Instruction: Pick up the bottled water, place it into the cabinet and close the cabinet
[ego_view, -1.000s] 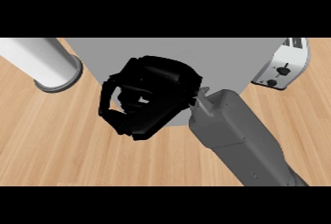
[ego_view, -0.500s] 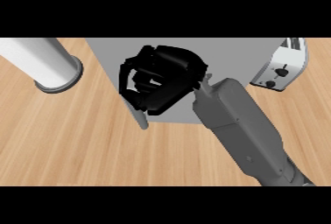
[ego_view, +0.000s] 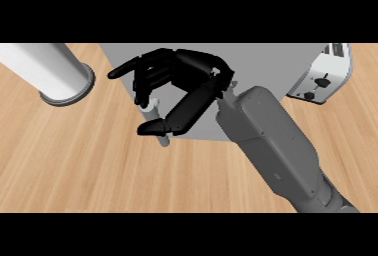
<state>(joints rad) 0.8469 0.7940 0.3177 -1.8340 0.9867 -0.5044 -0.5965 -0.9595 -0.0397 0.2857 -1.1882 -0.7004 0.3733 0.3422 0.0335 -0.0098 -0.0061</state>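
My right hand (ego_view: 193, 80) hovers over the front edge of the grey cabinet (ego_view: 273, 62), seen from above at the upper middle. One finger is stretched out to the left and the others are bent down, with the thumb stretched down toward the counter. The cabinet's grey bar handle (ego_view: 163, 139) sticks out just below the thumb tip, and its upper end shows in the gap between fingers and thumb. Nothing is held in the hand. No water bottle shows anywhere; the hand and the cabinet's top hide what lies beneath them. My left hand is out of the view.
A tall white cylinder on a grey round base (ego_view: 46, 67) stands at the upper left on the wooden counter (ego_view: 88, 170). A silver toaster (ego_view: 325, 75) sits right of the cabinet. My grey right forearm (ego_view: 269, 145) crosses the lower right.
The right hand has moved a little higher against the cabinet front and its fingers have opened. The handle now shows below the thumb.
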